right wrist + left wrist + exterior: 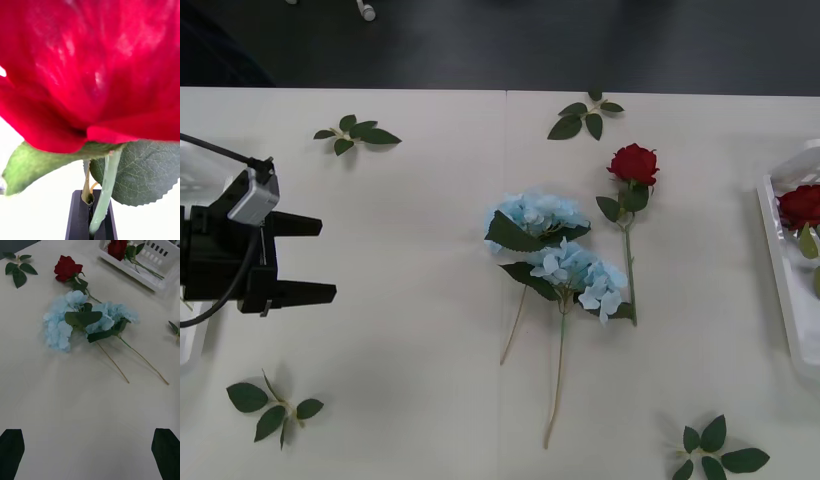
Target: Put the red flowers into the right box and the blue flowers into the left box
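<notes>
red rose bloom hides most of right wrist view, stem clamped in right end effector | left end effector wide over bench | right box cut off

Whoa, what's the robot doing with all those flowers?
It is sorting them. The right tool is shut on the stem of a red rose. The left tool is open over the left side of the table, near the left box. Another red rose and two blue flowers lie mid-table, not sorted yet. The right box already has a rose in it.
</notes>
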Robot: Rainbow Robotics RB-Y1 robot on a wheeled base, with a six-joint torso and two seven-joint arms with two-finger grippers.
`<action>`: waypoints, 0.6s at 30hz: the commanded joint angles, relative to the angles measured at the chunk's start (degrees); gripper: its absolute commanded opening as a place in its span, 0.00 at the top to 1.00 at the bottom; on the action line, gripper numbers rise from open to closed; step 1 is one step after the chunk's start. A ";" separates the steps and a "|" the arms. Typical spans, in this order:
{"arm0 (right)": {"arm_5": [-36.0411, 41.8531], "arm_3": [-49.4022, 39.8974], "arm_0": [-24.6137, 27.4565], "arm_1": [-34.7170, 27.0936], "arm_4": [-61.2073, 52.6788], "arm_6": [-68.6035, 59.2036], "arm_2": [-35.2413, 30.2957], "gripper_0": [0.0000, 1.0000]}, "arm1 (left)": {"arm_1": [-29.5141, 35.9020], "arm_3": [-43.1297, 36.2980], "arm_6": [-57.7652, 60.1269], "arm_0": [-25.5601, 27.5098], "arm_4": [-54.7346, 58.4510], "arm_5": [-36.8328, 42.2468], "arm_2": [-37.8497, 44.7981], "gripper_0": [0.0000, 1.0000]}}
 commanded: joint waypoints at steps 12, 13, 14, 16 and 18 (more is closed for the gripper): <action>2.26 11.31 -1.38 -3.93 4.02 22.50 -0.29 1.00 | 2.94 11.53 -12.18 -3.01 0.94 6.82 6.95 0.00; 2.26 12.36 -1.38 -3.58 4.90 23.64 -0.20 1.00 | 3.55 12.15 -12.18 -3.09 1.20 6.91 6.95 0.00; 2.18 13.33 -1.38 -3.22 5.43 24.43 0.06 1.00 | 3.82 12.59 -12.18 -3.09 1.56 6.91 6.95 0.00; 1.82 14.56 -1.38 -3.14 5.86 25.75 1.11 1.00 | 4.17 12.76 -12.18 -3.09 2.00 7.00 7.03 0.00; 0.33 16.06 -1.38 -3.14 5.69 26.98 3.66 1.00 | 4.34 12.85 -12.18 -3.18 2.70 7.00 7.03 0.00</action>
